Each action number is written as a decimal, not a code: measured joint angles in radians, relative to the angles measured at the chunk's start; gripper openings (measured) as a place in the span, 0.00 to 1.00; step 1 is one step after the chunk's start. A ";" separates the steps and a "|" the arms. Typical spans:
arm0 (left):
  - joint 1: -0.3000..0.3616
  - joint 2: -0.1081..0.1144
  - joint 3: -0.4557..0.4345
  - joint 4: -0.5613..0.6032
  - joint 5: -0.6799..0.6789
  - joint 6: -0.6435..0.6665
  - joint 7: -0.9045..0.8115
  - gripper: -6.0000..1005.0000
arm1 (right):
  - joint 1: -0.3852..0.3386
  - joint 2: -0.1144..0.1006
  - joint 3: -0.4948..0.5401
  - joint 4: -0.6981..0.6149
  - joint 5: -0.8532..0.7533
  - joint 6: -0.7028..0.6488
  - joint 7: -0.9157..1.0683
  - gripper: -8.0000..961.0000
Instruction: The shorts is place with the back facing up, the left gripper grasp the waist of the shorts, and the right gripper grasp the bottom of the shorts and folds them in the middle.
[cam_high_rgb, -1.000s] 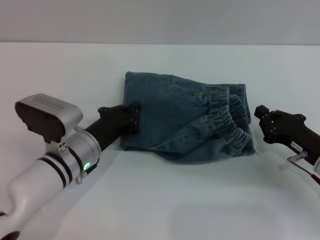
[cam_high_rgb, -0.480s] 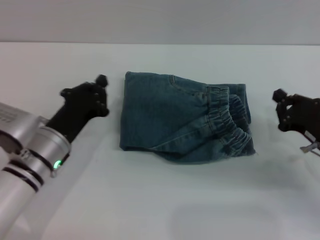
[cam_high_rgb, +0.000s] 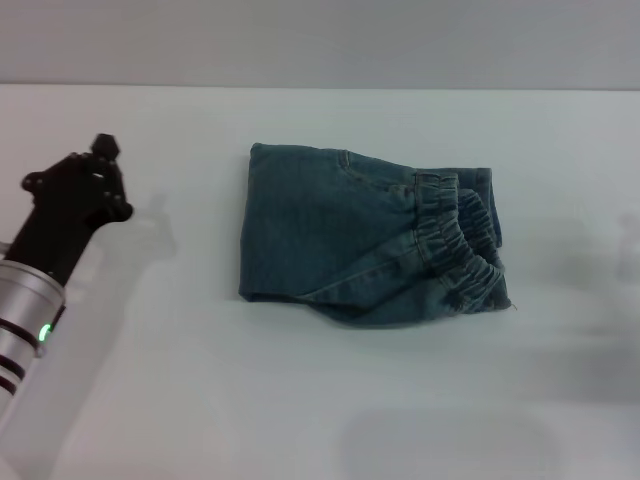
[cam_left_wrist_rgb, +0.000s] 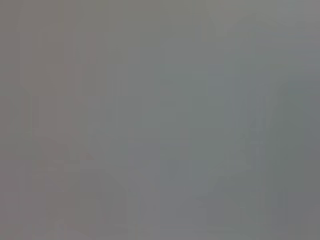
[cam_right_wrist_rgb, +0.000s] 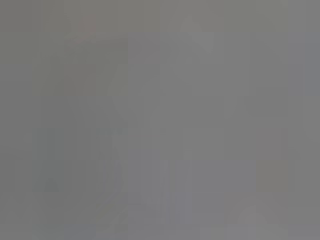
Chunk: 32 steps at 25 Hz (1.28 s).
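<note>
Both arms have drawn back from the shorts (cam_high_rgb: 370, 240): the left gripper (cam_high_rgb: 75, 185) now hangs well to the left, jaws shut; the right gripper has left view. Shorts lie folded mid-bench (cam_high_rgb: 300, 400), waist (cam_high_rgb: 455, 245) uppermost at right. Fold judged complete; only parking remains.

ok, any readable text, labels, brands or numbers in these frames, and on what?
None readable.
The shorts: plain denim showing, no label or print visible.
The left gripper: no markings; its arm shows only a green light.
Both wrist views: featureless grey, nothing to read.
</note>
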 joint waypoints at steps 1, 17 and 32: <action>0.000 0.000 -0.013 0.007 0.000 0.000 0.000 0.01 | -0.004 0.000 0.019 0.007 0.000 0.010 -0.005 0.02; -0.013 -0.002 -0.044 0.048 -0.037 0.007 0.016 0.41 | -0.012 -0.001 0.150 0.110 0.000 0.063 -0.040 0.53; -0.020 -0.002 -0.043 0.051 -0.035 0.011 0.030 0.77 | -0.019 0.001 0.220 0.195 0.000 0.215 -0.082 0.63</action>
